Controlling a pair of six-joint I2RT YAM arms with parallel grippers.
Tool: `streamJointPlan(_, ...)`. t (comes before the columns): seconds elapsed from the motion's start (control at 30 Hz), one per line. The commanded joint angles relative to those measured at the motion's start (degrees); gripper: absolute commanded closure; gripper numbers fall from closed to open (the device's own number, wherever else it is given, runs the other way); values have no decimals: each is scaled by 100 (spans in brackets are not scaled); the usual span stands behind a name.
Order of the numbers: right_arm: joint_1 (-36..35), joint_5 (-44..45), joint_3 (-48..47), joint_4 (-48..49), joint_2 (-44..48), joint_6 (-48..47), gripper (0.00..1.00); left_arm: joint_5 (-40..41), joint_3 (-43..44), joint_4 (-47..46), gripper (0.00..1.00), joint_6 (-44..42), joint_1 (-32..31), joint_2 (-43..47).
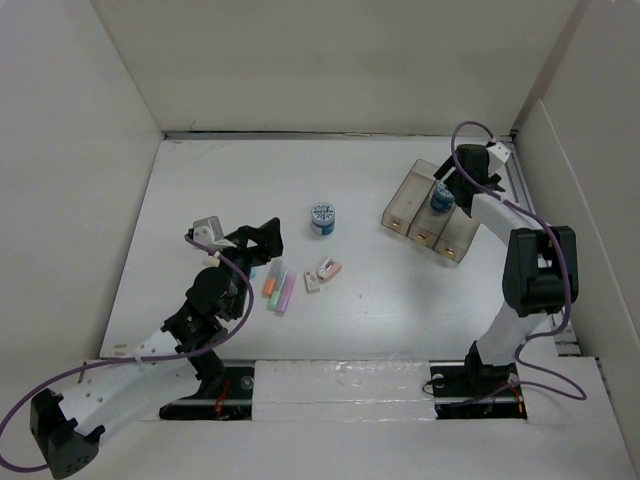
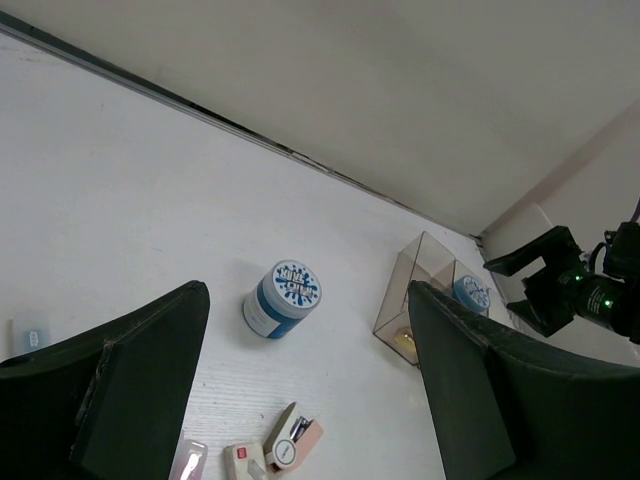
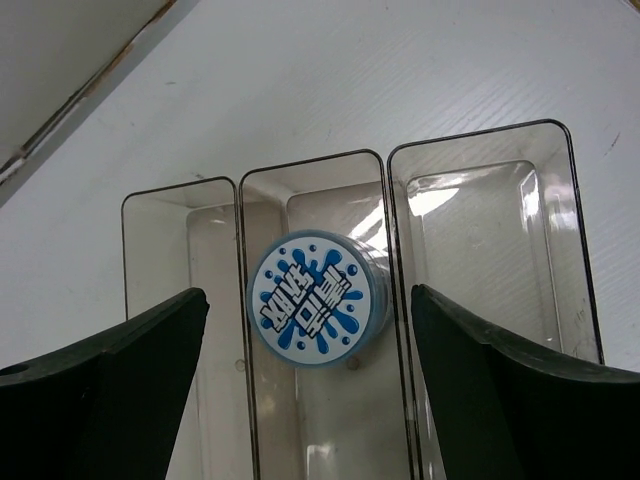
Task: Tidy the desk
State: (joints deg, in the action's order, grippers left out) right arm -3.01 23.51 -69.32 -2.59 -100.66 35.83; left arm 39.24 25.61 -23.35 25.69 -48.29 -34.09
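Note:
The desk [image 1: 200, 190] is a white plank tabletop walled by white panels. A clear three-compartment tray [image 1: 400, 208] stands at the back right, and a blue-lidded jar [image 1: 442, 198] sits in its middle compartment [image 3: 318, 300]. My right gripper [image 1: 447, 186] hangs over that jar, open, both fingers clear of the jar's sides [image 3: 308, 305]. A second blue jar [image 1: 322, 217] stands upright mid-desk. My left gripper [image 1: 262, 238] is open and empty, high over the desk left of centre, with that jar ahead of it [image 2: 283, 298].
Orange, green and purple markers [image 1: 279, 285] lie side by side below the left gripper. A pink stapler [image 1: 329, 269] and a small white item [image 1: 313, 283] lie just right of them. The tray's two outer compartments [image 3: 480, 240] look empty.

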Motion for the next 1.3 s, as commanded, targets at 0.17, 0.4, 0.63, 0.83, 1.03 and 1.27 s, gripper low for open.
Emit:
streamJointPlan(0.17,-507,-618,462,1257,1362,-322,66,100,50,-143,32,102,13,104)
streamJointPlan(0.4,-2009,-2850,174,1341,937,-1332,73,751,-178,51,77,410,13,595)
streamJointPlan(0.63,-3407,-2177,-468,690,-31,-2080,1,918,-311,-55,39,419,-39,860)
streamJointPlan(0.83,-3619,-1876,-881,120,-594,-2098,0,874,-258,-37,35,419,-40,737)
streamJointPlan(1.03,-3672,-1017,-1347,-198,-1095,-2072,1,830,-223,-28,35,419,-40,693)
streamJointPlan(1.27,-3672,-769,-2076,-276,-1789,-2063,4,874,-249,-55,35,375,-40,693)
